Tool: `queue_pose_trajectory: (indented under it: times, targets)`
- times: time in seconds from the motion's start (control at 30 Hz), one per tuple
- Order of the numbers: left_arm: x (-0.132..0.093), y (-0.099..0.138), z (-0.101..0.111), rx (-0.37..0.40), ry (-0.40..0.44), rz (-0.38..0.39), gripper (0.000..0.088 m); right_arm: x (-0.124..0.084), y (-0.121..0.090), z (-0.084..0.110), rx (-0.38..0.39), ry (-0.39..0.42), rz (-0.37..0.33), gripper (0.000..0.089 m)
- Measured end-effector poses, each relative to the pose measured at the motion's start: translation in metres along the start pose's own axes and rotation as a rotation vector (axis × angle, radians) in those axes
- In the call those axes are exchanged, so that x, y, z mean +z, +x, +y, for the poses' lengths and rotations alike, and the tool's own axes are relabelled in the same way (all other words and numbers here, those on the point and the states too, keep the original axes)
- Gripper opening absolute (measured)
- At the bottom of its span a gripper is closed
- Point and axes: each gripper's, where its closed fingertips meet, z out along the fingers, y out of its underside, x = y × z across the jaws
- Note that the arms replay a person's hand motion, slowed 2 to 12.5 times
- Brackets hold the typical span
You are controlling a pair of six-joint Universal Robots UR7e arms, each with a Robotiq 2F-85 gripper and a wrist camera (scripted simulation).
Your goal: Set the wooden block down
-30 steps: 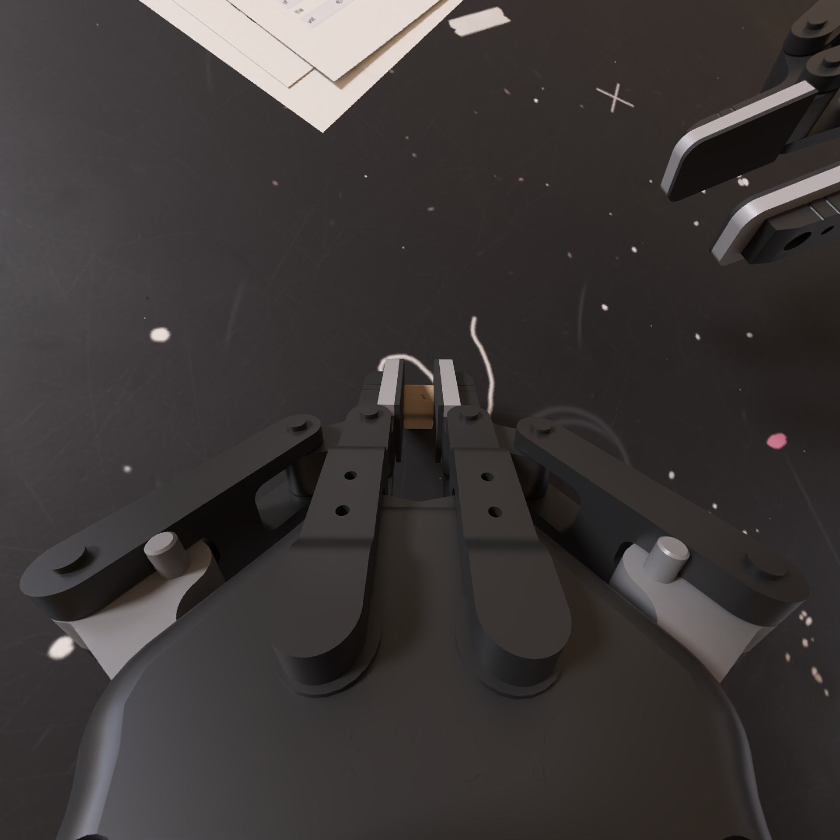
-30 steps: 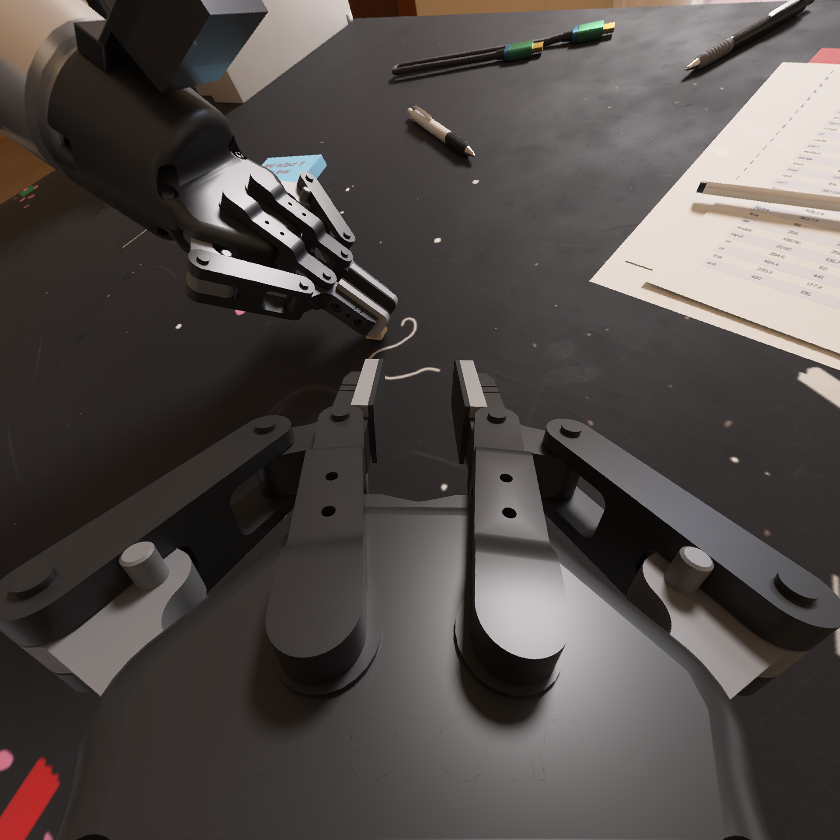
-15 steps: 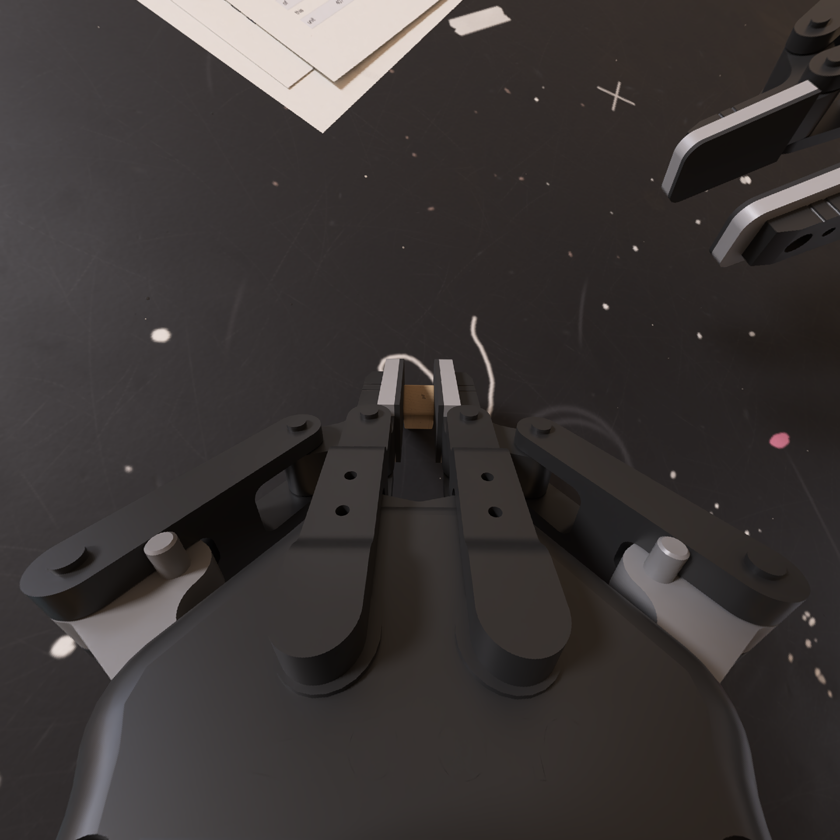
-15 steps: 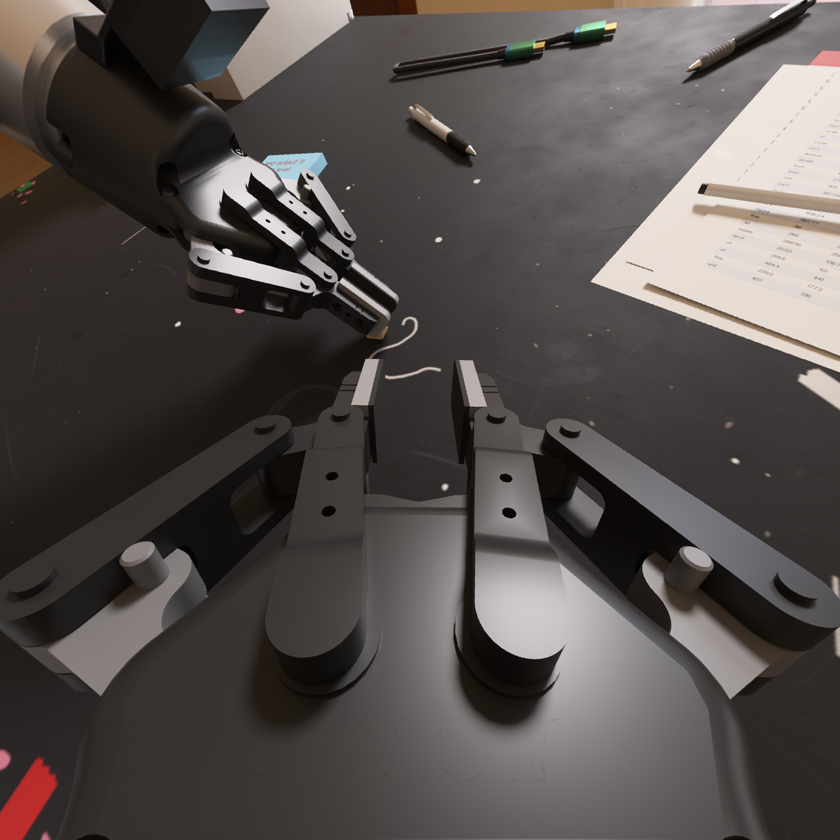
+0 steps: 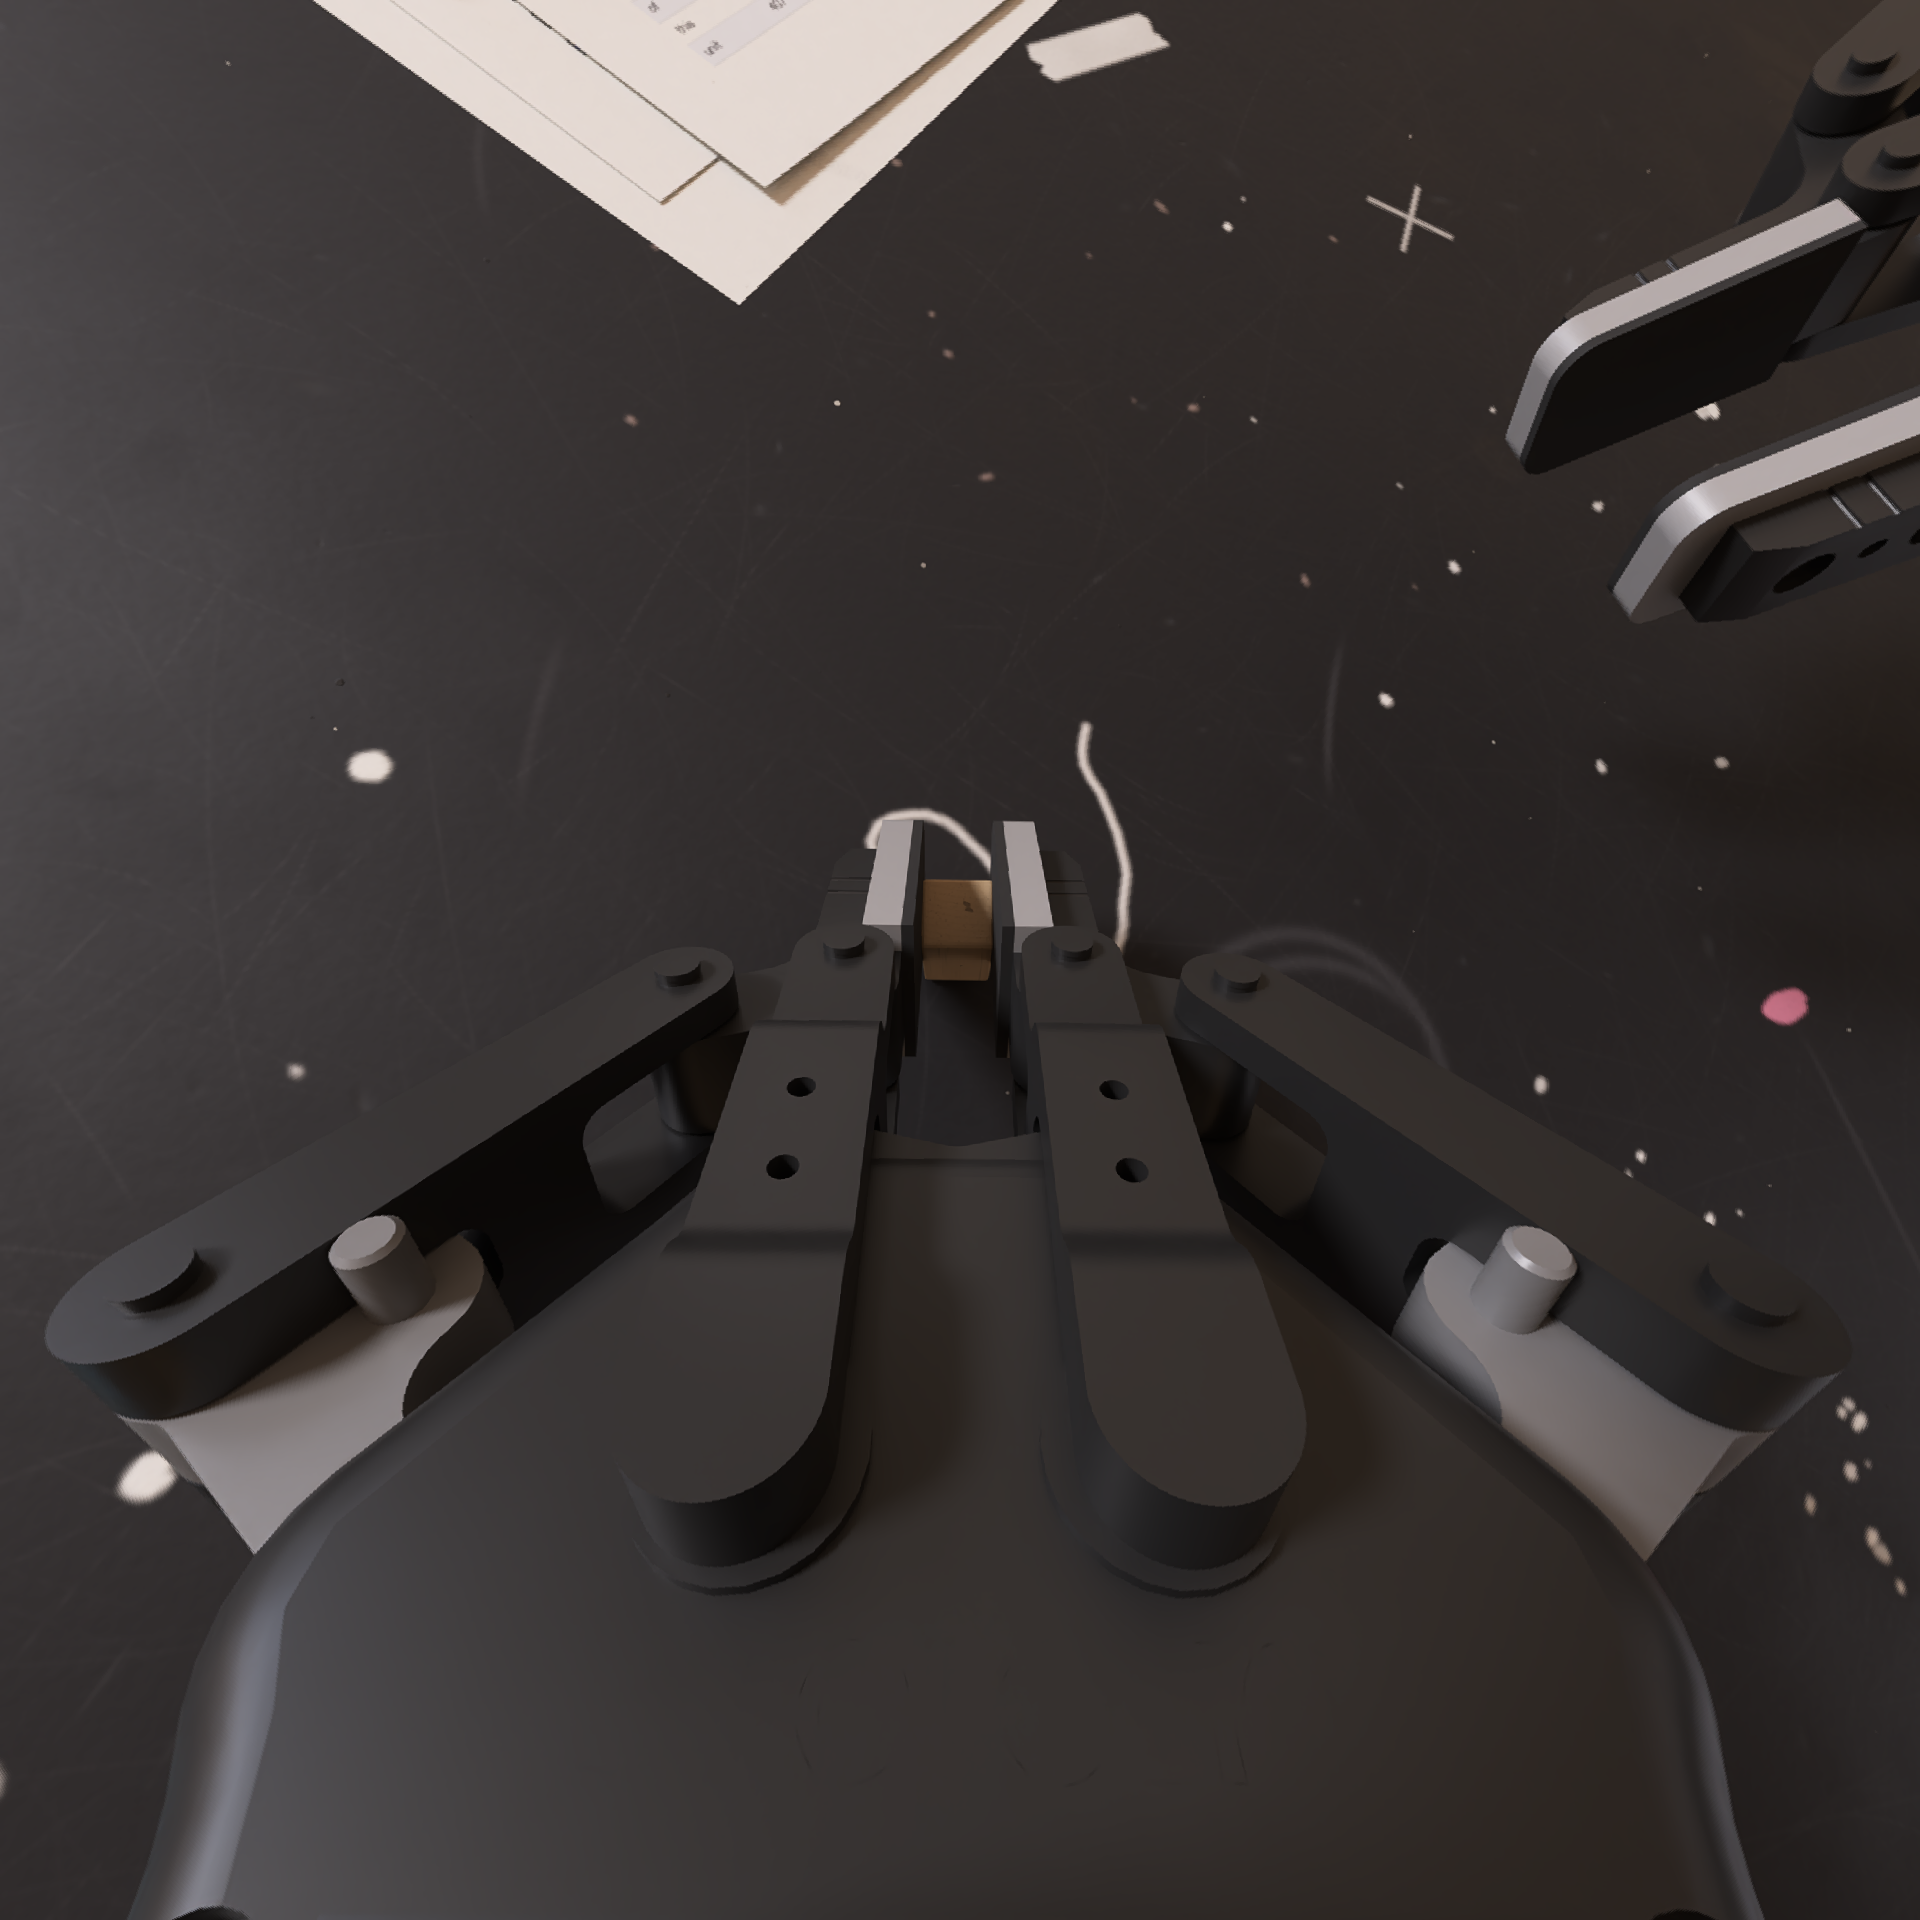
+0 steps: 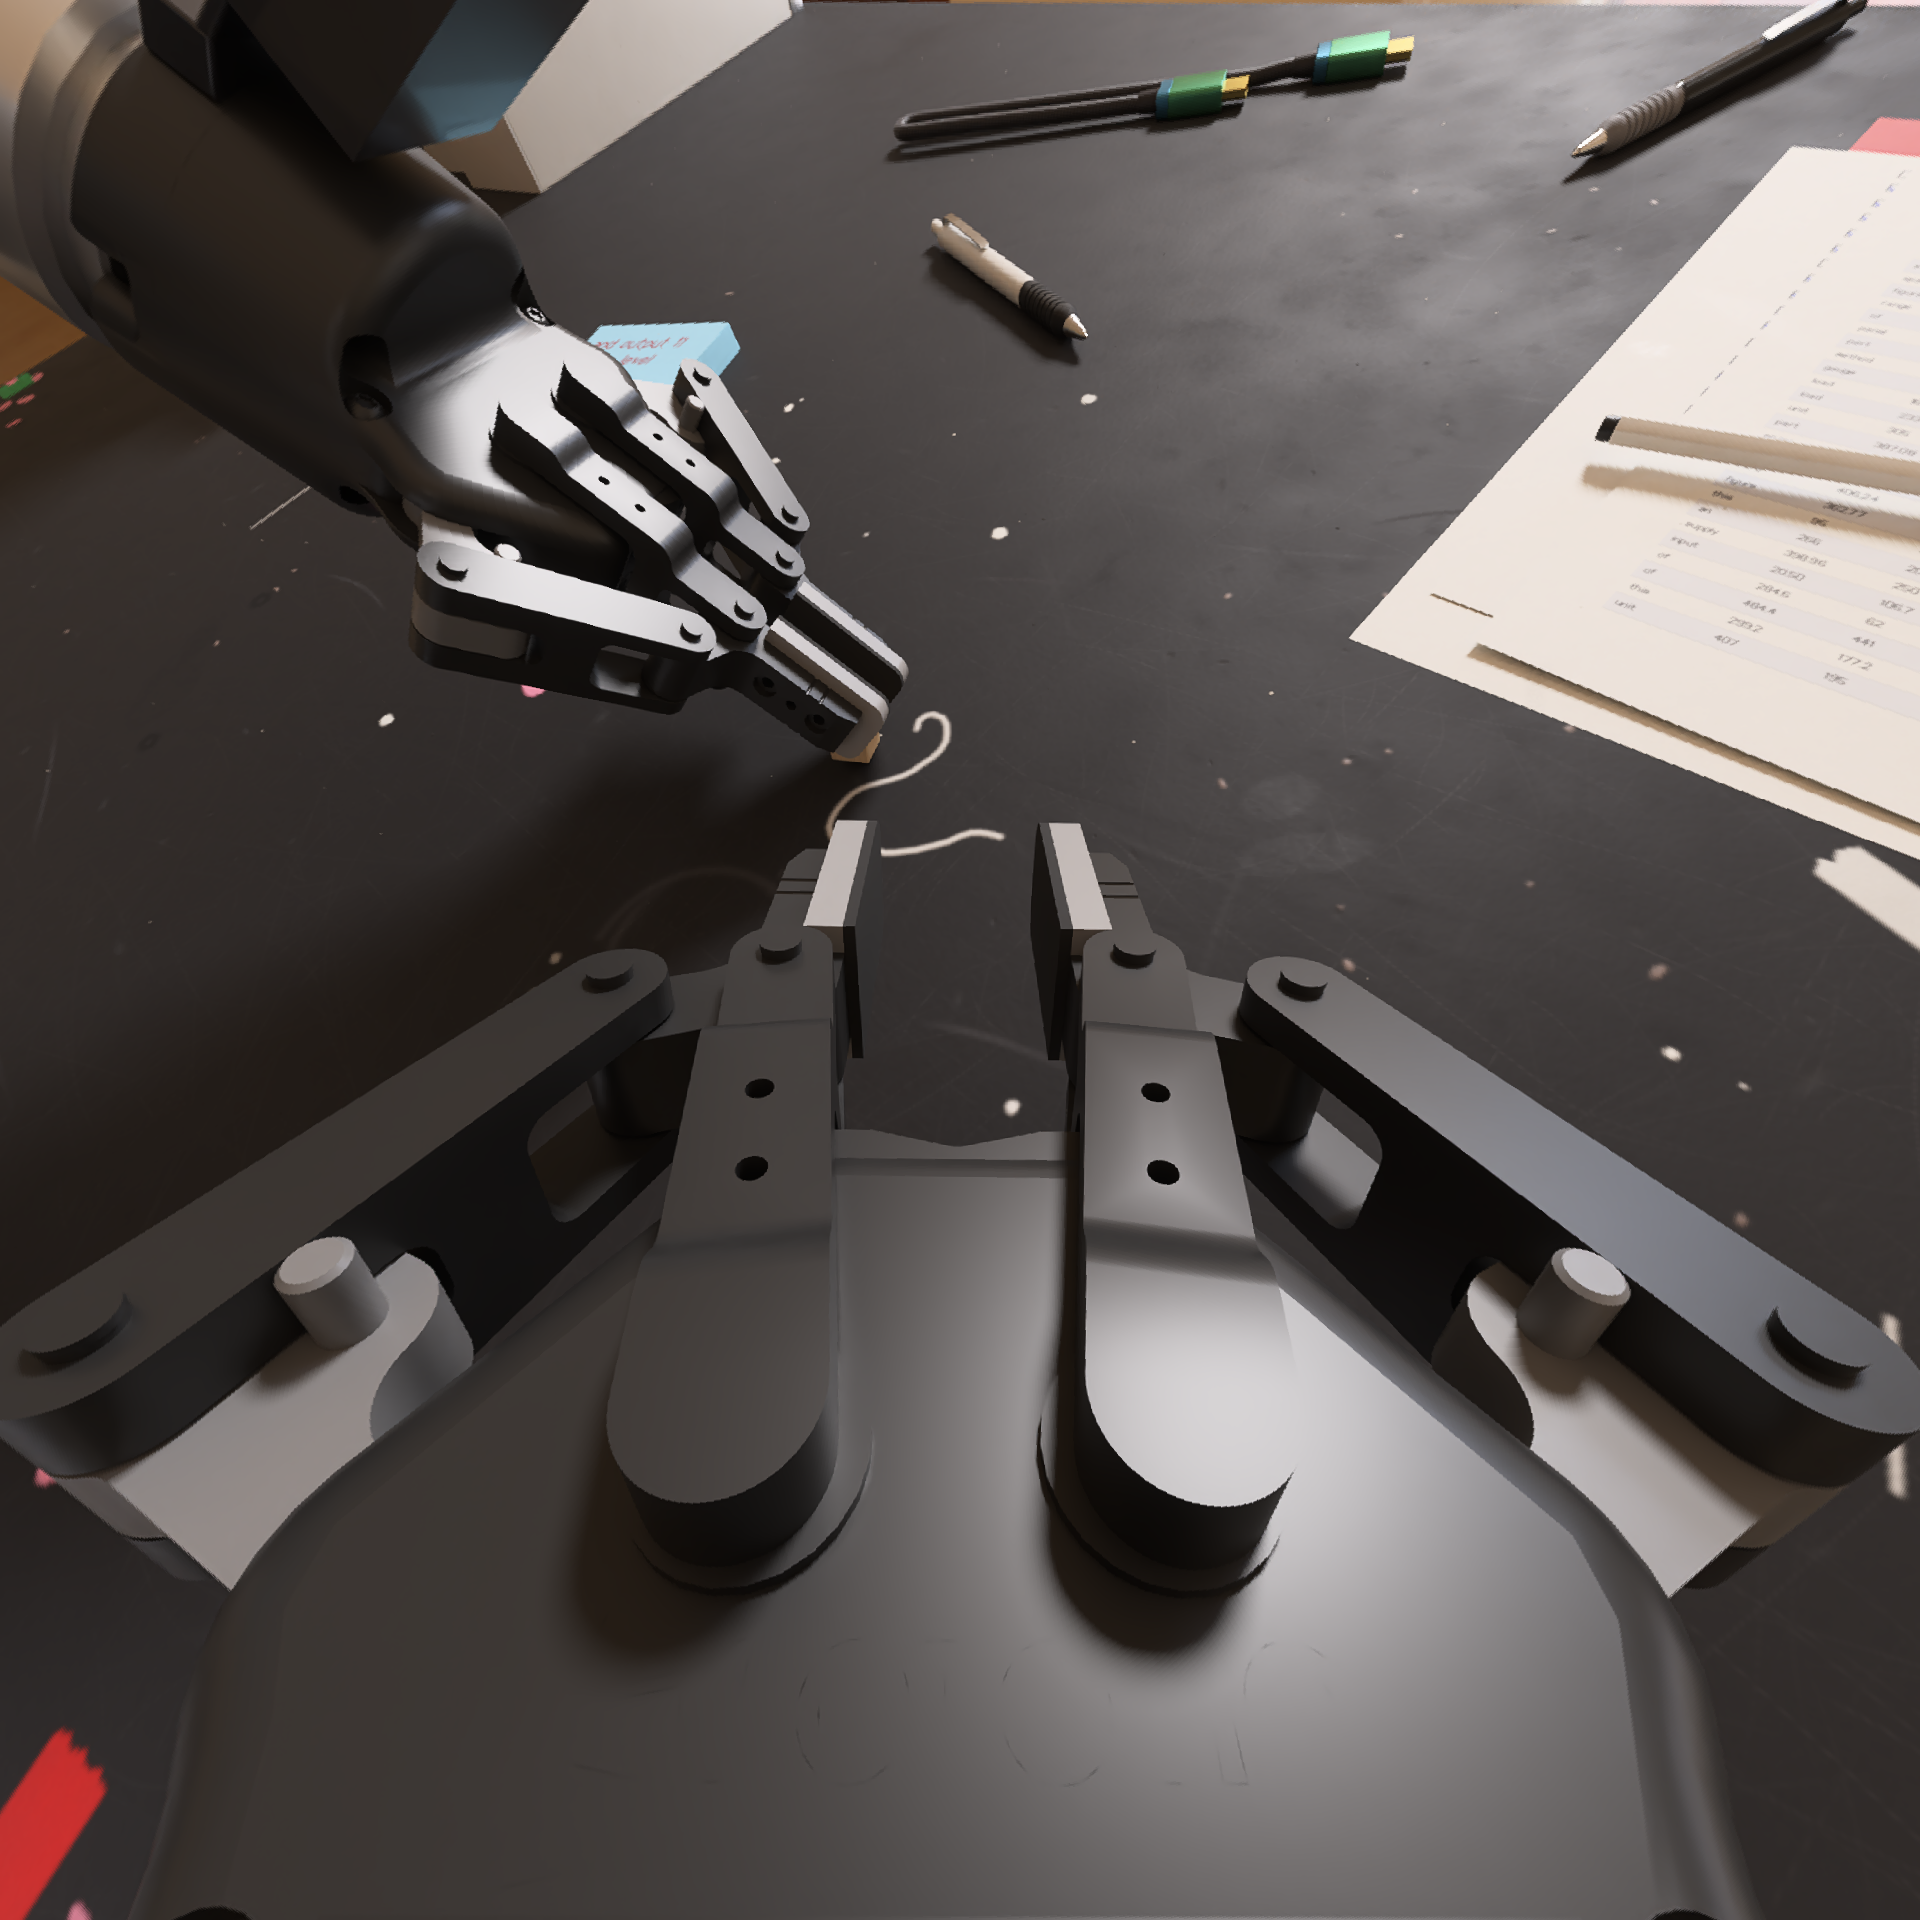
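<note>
A small wooden block (image 5: 956, 920) sits between the pads of my left gripper (image 5: 956, 842), which is shut on it. In the right wrist view the left gripper (image 6: 857, 717) is tilted down, and the block (image 6: 864, 746) shows at its tip, at or just above the black tabletop (image 6: 1247, 623); I cannot tell if they touch. My right gripper (image 6: 956, 852) is open and empty, a short way in front of the left gripper's tip. It also shows at the upper right of the left wrist view (image 5: 1579, 520).
A white string (image 6: 914, 779) curls on the table between the two grippers. Paper sheets (image 6: 1714, 520) with a white pen (image 6: 1766, 452) lie at the right. A pen (image 6: 1008, 275), a cable (image 6: 1143, 94), a dark pen (image 6: 1704, 88) and a blue note (image 6: 665, 343) lie farther back.
</note>
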Motion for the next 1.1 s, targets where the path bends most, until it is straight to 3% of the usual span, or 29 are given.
queue_pose_trajectory:
  times: [1.1]
  targets:
    - [-0.0001,-0.0003,0.0001,-0.002,0.001,0.0,0.0114,0.0001,0.0054,-0.0007,0.032,0.004,0.028,0.0272]
